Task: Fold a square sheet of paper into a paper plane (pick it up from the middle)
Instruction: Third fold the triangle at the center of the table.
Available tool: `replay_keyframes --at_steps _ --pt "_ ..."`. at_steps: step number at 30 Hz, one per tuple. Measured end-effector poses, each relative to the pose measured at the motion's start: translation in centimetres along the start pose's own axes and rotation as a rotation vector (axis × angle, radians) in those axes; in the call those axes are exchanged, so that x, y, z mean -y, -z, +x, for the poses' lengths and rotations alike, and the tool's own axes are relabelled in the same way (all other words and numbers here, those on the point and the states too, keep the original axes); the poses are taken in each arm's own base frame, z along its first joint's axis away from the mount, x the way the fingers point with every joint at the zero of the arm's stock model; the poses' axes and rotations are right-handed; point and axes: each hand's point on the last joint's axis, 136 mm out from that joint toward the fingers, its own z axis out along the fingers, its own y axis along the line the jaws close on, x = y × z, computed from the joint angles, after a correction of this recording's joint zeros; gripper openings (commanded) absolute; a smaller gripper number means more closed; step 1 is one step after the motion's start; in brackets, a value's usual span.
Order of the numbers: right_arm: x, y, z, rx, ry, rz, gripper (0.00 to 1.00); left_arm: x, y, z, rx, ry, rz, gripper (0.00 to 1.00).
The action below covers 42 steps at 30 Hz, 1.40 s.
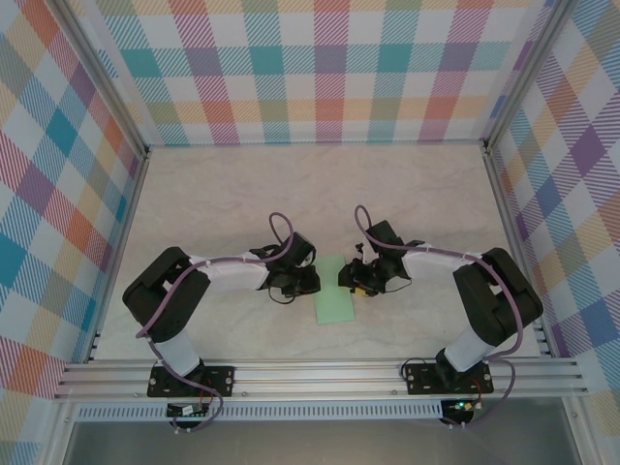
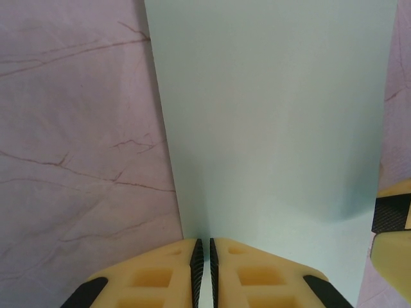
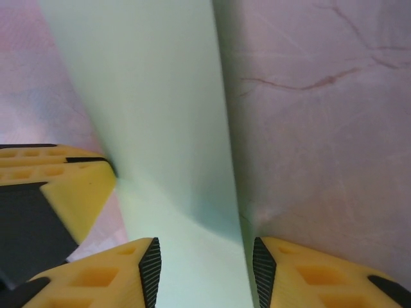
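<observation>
**A:** Paper sheet [image 1: 336,298]: pale mint-green folded paper, a narrow strip from above. It lies on the pale marble-patterned tabletop [image 1: 242,194], between the left gripper [image 1: 312,283] and the right gripper [image 1: 351,284]. Start nearest?

**B:** Nearest is the ribbed aluminium rail [image 1: 320,373] along the near edge, with the black arm bases [image 1: 189,380] bolted to it. Both arms [image 1: 165,291] bend inward, and their heads meet at the paper.

**A:** Left jaws?

**B:** Wrist view shows yellow fingers [image 2: 154,279] with black pads, pressed almost together with only a thin slit between. The paper's near edge runs into that slit, so the pads sit close to its left side.

**A:** Right jaws?

**B:** Spread. The paper passes between the two black pads [image 3: 151,269], and neither visibly touches it. The left gripper's yellow finger sits at the left of that view, its tip against the paper's edge.

**A:** Paper up close?

**B:** Smooth surface. The right wrist view shows a soft shadow across it near the fingers. Whether it ends in a point, I cannot tell.

**A:** Beyond?

**B:** The tabletop runs on to pastel plaid walls [image 1: 329,68] at the back and both sides.
</observation>
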Motion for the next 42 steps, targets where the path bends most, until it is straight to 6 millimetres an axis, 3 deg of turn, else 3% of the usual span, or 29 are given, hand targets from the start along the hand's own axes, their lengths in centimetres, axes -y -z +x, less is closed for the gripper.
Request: replay_keyframes --at_steps 10,15,19,22,27,34,37,42 --pt "-1.4 0.9 0.1 0.013 0.03 -0.053 0.32 0.1 0.1 0.0 0.002 -0.002 0.003 0.17" --pt "-1.4 0.9 0.1 0.011 0.026 -0.053 0.19 0.2 0.3 0.0 0.003 -0.007 0.005 0.18" --pt "-1.2 0.8 0.2 0.007 0.018 -0.048 0.14 0.4 1.3 0.1 0.015 -0.03 0.002 0.23" --pt "-1.1 0.7 0.2 0.004 0.012 -0.046 0.09 1.7 2.9 0.3 0.049 -0.091 0.022 0.31" --pt "-1.1 0.7 0.2 0.001 0.002 -0.046 0.08 4.9 5.0 2.9 0.103 -0.277 0.044 0.42" --pt "-1.4 0.8 0.2 -0.003 -0.006 -0.054 0.08 5.9 4.7 8.4 0.122 -0.563 -0.081 0.62" --pt "-1.6 0.9 0.2 -0.006 -0.005 -0.06 0.09 6.7 4.2 9.3 0.157 -0.657 -0.146 0.71" --pt "-1.8 0.9 0.3 -0.013 -0.005 -0.066 0.09 8.2 2.9 9.6 0.222 -0.764 -0.249 0.73"
